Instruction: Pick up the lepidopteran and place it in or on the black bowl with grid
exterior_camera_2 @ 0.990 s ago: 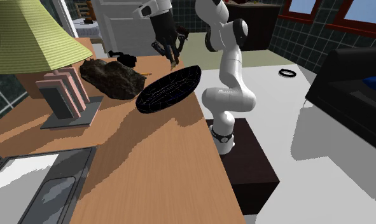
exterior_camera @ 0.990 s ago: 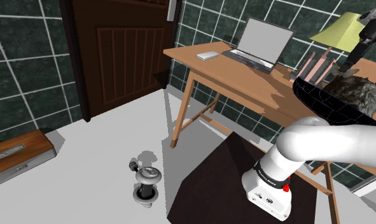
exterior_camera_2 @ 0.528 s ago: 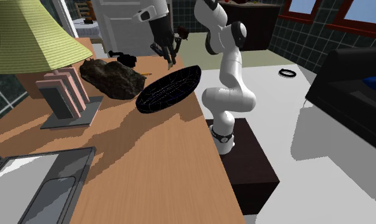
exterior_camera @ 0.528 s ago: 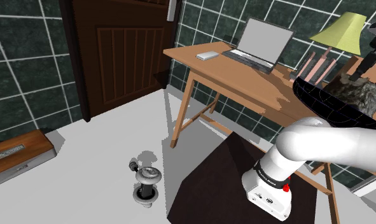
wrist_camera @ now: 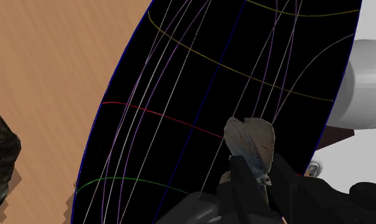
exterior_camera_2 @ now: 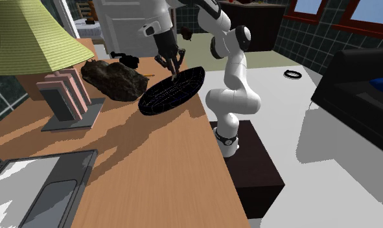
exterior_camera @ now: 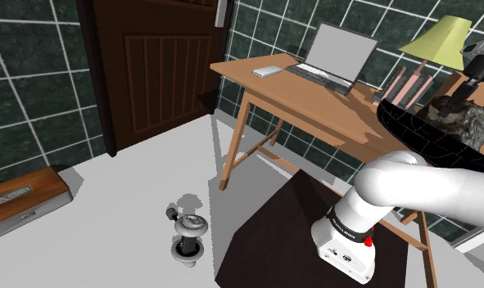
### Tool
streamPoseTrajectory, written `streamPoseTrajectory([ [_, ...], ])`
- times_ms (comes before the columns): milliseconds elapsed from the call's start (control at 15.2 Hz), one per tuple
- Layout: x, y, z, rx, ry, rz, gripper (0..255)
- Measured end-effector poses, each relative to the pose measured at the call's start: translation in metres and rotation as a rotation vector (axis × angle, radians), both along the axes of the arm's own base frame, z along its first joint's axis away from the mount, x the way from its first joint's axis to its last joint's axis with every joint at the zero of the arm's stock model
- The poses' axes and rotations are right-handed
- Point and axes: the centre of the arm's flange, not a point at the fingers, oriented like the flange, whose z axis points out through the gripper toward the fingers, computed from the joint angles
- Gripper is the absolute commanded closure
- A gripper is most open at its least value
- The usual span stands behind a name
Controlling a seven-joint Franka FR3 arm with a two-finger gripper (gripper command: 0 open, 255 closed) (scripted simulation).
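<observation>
Gripper is closed on the moth. Its body is pinched btwn the black fingers, w/ pale grey-tan wings sticking out past the tips. The moth hangs over the inside of the black bowl, nearer the bowl's arm-side rim than its middle. Can't tell if it touches the bowl's surface. The bowl carries thin coloured grid lines: red, green, yellow, white.

2nd exterior view: gripper points down, tips just over the bowl, toward the bowl's arm-side rim. The bowl sits on the wooden desk, at the desk's edge on the arm's side. The dark stand is on the floor beyond that edge. A dark rock lies just beside the bowl, on the side away from the arm. Pink books in a holder and a green-shaded lamp are further out, past the rock from the bowl.

Vs 1 s ago: the hand was higher above the bowl then, tips well clear of the rim. Half a sec ago it was part-way down. Now it is lowest, tips at about rim level. Grip on the moth looks the same. Bowl and rock haven't moved. Shoulder view agrees: bowl and rock are in the same spots.
</observation>
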Motion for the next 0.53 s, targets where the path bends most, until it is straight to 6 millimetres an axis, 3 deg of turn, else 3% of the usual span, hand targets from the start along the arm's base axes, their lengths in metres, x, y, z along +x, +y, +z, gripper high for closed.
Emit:
streamPoseTrajectory([
  [528, 0.0004, -0.0001, -0.0123, 0.000, 0.000, 0.000, 255],
])
